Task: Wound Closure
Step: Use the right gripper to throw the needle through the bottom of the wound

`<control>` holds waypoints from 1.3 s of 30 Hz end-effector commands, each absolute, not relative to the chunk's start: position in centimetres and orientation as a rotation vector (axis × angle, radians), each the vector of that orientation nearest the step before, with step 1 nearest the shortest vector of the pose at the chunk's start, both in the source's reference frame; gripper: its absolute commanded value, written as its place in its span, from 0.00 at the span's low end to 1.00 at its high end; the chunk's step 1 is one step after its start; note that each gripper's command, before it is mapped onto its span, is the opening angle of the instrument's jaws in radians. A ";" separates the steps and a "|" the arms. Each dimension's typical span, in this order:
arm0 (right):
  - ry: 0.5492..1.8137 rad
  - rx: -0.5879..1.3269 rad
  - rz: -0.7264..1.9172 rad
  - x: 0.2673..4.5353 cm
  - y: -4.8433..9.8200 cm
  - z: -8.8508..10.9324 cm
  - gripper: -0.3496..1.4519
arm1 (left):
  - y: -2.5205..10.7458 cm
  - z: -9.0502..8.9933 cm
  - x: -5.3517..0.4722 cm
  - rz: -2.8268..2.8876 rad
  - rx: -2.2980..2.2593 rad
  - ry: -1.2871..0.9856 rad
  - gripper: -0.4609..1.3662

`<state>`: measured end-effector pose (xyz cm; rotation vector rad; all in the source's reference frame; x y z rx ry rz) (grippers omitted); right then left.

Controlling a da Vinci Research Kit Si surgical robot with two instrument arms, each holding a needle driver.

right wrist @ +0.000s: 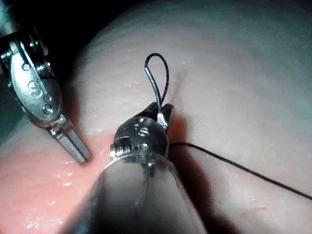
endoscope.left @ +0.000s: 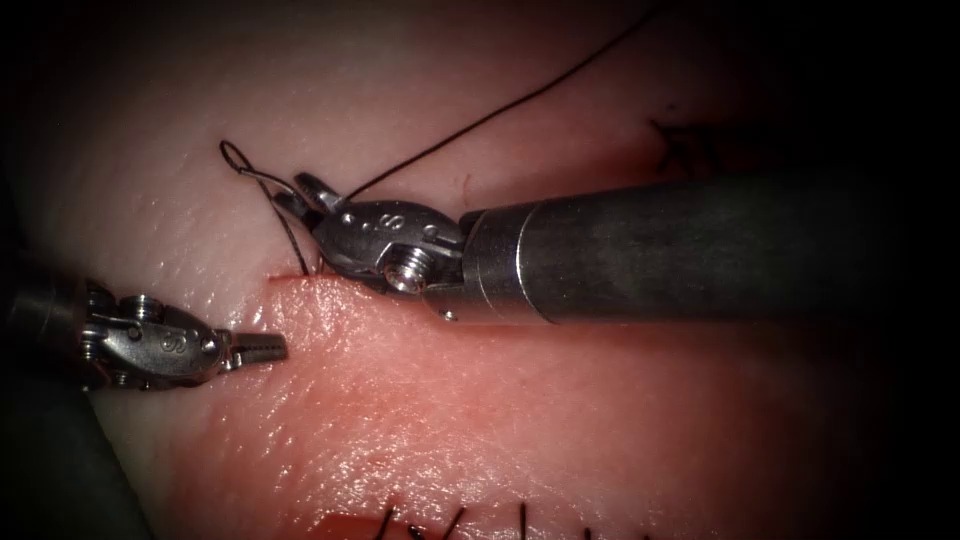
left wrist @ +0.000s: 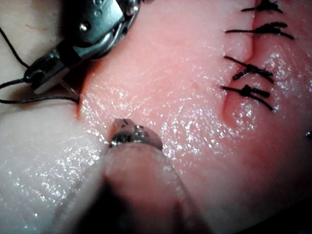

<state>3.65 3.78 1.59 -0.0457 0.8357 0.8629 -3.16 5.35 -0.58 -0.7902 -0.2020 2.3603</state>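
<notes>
Right claw (endoscope.left: 305, 195) clenched on needle (endoscope.left: 268, 190), seemingly near its tail; left claw (endoscope.left: 262, 347) clenched, empty.

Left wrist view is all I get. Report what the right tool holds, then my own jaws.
Observer: The right tool is shut on the needle near its thread end; a short grey length sticks out past the jaws.
Operator: Trace the thread.
Observer: The thread loops off that end, passes the jaws and runs away up and to the left over the tissue.
Operator: Now my jaws.
Observer: The left tool is shut on nothing, near the left end of the cut. Whether the needle's tip is in the tissue, I cannot tell.
</notes>
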 end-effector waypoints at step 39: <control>1.363 0.339 0.203 3.28 4.5 2.0 0.00 | 5.1 -0.8 -3.14 2.357 -0.795 -0.220 0.06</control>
